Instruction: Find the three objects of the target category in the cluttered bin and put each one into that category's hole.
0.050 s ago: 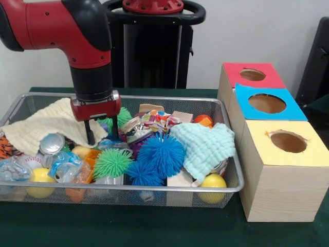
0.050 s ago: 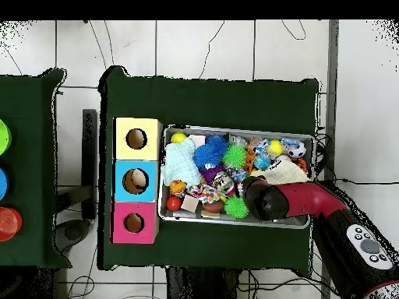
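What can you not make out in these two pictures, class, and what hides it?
- Front view: whatever lies under the cream cloth and the mint cloth.
- Overhead view: the gripper and the toys beneath it, covered by the red arm.
- Front view: most of the insides of the three boxes, hidden by their tops.

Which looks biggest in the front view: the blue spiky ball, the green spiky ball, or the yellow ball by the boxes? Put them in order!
Largest to smallest in the front view:
1. Blue spiky ball
2. Green spiky ball
3. Yellow ball, though the bin rim hides part of it.
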Controlling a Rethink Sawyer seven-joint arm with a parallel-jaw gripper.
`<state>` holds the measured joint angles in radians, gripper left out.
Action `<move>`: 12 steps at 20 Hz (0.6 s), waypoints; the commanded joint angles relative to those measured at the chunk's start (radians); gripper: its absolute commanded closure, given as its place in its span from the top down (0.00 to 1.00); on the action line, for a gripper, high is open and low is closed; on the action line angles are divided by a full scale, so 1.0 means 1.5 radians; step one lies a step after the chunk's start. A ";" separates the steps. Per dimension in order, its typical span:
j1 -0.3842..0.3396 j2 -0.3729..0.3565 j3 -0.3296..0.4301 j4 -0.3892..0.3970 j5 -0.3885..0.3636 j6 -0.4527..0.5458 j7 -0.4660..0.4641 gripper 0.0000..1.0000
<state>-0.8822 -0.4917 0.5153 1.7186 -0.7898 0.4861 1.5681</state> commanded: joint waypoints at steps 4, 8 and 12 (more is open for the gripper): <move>-0.020 0.010 0.069 -0.092 -0.024 0.071 -0.177 1.00; -0.023 0.009 0.074 -0.096 -0.024 0.079 -0.178 1.00; -0.022 0.003 0.078 -0.101 -0.015 0.102 -0.186 1.00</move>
<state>-0.8981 -0.4918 0.5533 1.6937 -0.7902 0.5400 1.5680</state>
